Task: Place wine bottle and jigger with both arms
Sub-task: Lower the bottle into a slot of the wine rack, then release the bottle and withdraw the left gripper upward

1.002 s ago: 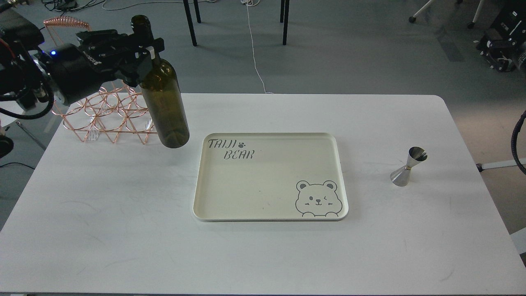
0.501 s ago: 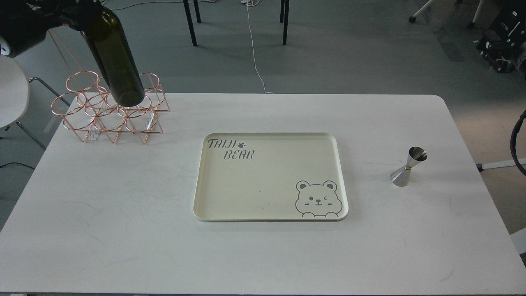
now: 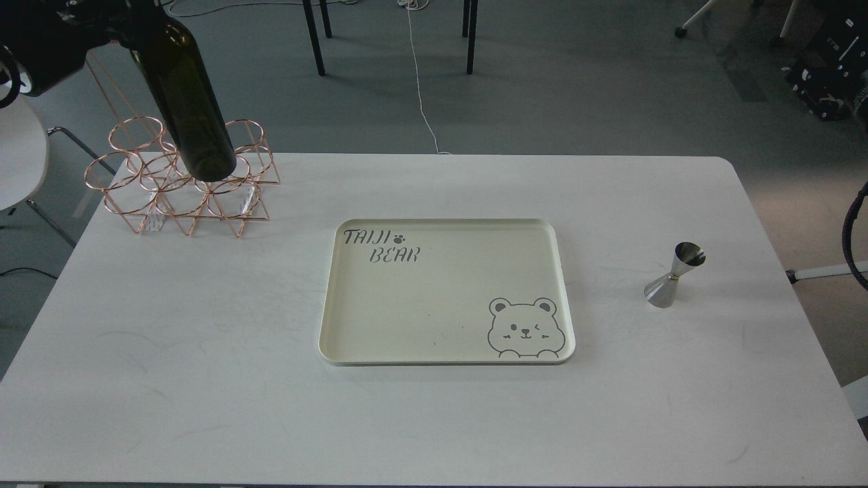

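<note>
Head view. The left gripper [image 3: 119, 17] sits at the frame's 11 o'clock corner, a dark mass against the top edge; its fingers cannot be told apart, so whether it clamps the neck cannot be told, though the wine bottle [image 3: 186, 102] hangs from that spot, tilted with its base toward 5 o'clock, clear of the counter [image 3: 203, 379] and over the copper wire rack [image 3: 183, 186]. Judged step: setting the bottle down, either into the rack or onto the cream tray [image 3: 444, 291]. Done well, the base descends squarely, the bottle is brought closer to upright or aligned with a ring, and release waits until the base bears weight. The rack's thin rings lie directly beneath and could snag the base. Open room extends toward 4 o'clock, where bare counter separates rack from tray; the counter's far edge runs just behind the rack. The jigger [image 3: 675, 274] stands upright at 3 o'clock, well apart from the tray, near the right edge. The right gripper is in view at the top right corner.
</note>
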